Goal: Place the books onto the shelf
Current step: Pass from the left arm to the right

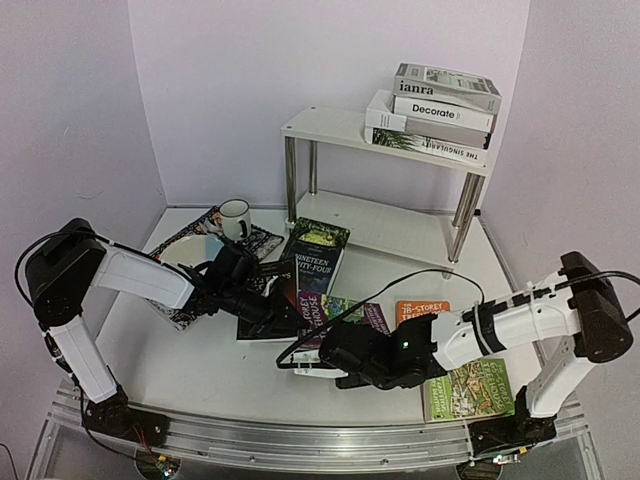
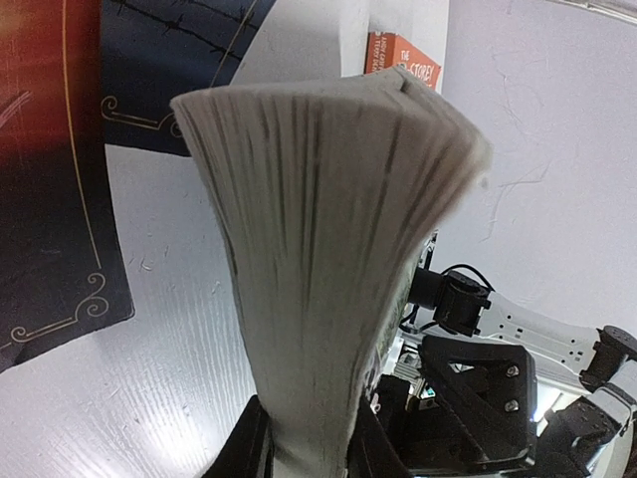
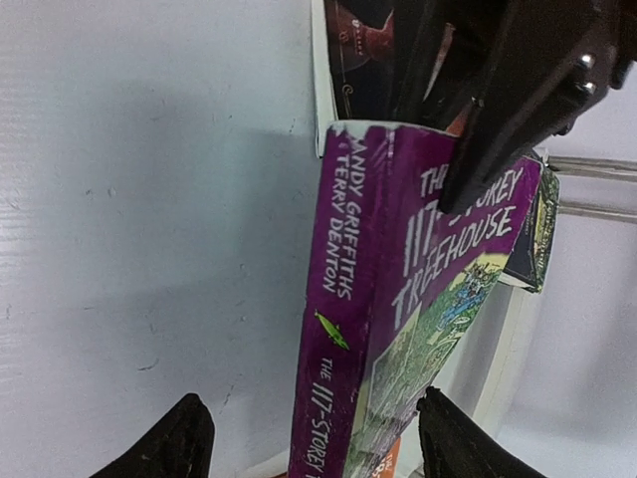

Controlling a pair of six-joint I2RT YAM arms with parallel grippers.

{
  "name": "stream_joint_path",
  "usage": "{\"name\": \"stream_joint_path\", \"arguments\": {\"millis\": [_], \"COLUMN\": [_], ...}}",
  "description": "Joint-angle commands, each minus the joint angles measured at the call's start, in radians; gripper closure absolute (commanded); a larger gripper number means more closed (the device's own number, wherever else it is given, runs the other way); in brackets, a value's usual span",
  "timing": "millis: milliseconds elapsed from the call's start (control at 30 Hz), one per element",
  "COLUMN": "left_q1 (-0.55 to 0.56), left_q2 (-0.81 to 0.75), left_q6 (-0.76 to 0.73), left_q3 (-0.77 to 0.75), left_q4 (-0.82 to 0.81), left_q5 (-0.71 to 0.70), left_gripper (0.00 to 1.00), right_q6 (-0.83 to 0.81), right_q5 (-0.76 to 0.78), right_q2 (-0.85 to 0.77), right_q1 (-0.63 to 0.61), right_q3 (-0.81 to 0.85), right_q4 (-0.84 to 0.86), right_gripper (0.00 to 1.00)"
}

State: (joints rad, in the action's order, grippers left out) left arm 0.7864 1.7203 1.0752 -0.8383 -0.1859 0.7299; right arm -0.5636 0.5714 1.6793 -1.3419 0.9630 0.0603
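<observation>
Left gripper (image 2: 309, 443): I see it clamped on fanned pages of the 117-Storey Treehouse paperback (image 2: 328, 249).
Right gripper (image 3: 318, 438): spread wide, straddling its spine; the title shows here, not from the left wrist.

One shelf (image 1: 330, 128), one mug (image 1: 235, 218), one mat (image 1: 195, 228), roughly nine books (image 1: 318, 252) (four stacked up top).

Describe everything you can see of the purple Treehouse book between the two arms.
The purple paperback is The 117-Storey Treehouse by Andy Griffiths and Terry Denton, with pale lettering on spine and cover and a green illustration on the front. It stands on edge over the white table, its greyish page block fanning slightly. The left pincer clamps its page side; the open right pincer straddles the spine end without visibly touching.
</observation>
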Motion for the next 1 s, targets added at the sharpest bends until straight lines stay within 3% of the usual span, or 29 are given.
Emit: {"name": "stream_joint_path", "arguments": {"millis": [0,67,200,300,367,433,533,633,767,967], "left_q1": [0.001,0.000,0.000,0.000,0.000,-0.001,-0.012,-0.030,-0.053,-0.059], "left_q2": [-0.046,-0.046,-0.047,-0.048,-0.057,-0.077,-0.134,-0.200,-0.292,-0.440], "left_q6": [-0.009,-0.009,-0.009,-0.010,-0.015,-0.027,-0.053,-0.089,-0.147,-0.332], "left_q3": [-0.067,-0.068,-0.072,-0.074,-0.074,-0.071,-0.062,-0.055,-0.059,-0.144], "left_q4": [-0.078,-0.078,-0.078,-0.077,-0.076,-0.076,-0.071,-0.062,-0.032,0.227], "left_q5": [0.059,0.059,0.065,0.070,0.068,0.047,0.001,-0.049,-0.115,-0.382], "left_gripper": [1.00,1.00,1.00,1.00,0.92,0.74,0.51,0.40,0.31,0.24], "right_q6": [-0.057,-0.063,-0.072,-0.052,-0.033,-0.011,0.023,0.068,0.150,0.346], "right_q5": [0.129,0.185,0.249,0.290,0.300,0.313,0.335,0.345,0.346,0.271], "right_q2": [0.067,0.104,0.154,0.164,0.148,0.122,0.071,0.022,-0.039,-0.175], "right_q1": [-0.004,-0.005,-0.006,-0.005,-0.005,-0.005,-0.001,0.017,0.068,0.204], "right_q3": [0.055,0.065,0.069,0.072,0.064,0.053,0.028,0.017,0.026,0.026], "right_q4": [0.032,0.050,0.094,0.132,0.159,0.186,0.232,0.255,0.257,0.251], "right_gripper": [0.38,0.51,0.58,0.82,0.94,1.00,1.00,1.00,1.00,1.00]}}
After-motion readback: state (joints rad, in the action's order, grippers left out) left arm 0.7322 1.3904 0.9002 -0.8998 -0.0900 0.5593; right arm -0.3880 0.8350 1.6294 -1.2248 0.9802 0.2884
